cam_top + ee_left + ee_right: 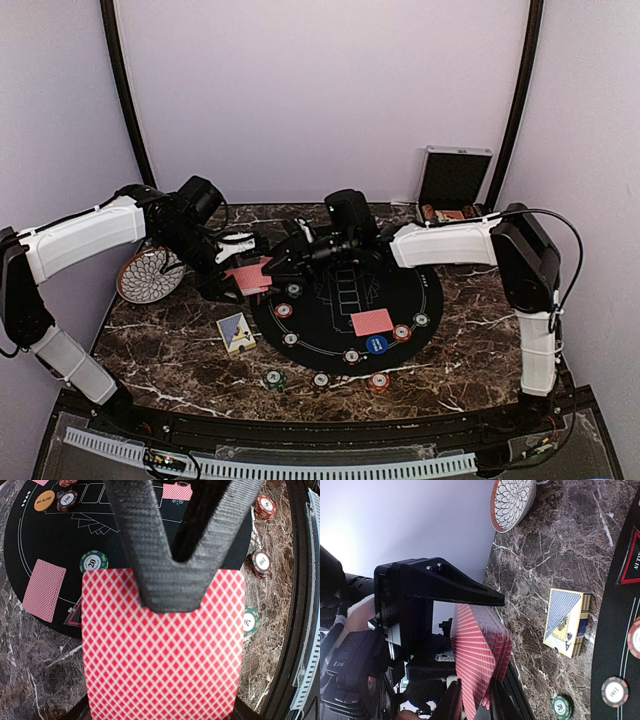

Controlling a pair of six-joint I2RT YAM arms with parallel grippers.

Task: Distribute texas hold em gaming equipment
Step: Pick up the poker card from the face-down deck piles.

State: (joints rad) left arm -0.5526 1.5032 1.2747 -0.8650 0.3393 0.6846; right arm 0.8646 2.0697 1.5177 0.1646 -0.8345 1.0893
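My left gripper (232,276) is shut on a stack of red-backed cards (249,277) and holds it above the table's left part. The stack fills the lower middle of the left wrist view (162,655). My right gripper (279,262) reaches across from the right, and its black fingers (172,582) meet on the stack's far edge. In the right wrist view my fingertips (452,702) pinch the bottom of the fanned cards (480,655). One card (372,322) lies face down on the black mat (405,285), and another shows in the left wrist view (44,590). Several chips (351,355) ring the mat, a blue one (376,344) among them.
A blue card box (236,333) lies left of the mat and also shows in the right wrist view (565,622). A patterned plate (148,276) sits at the far left. A silver case (453,180) stands open at the back right. Green chips (274,379) lie near the front edge.
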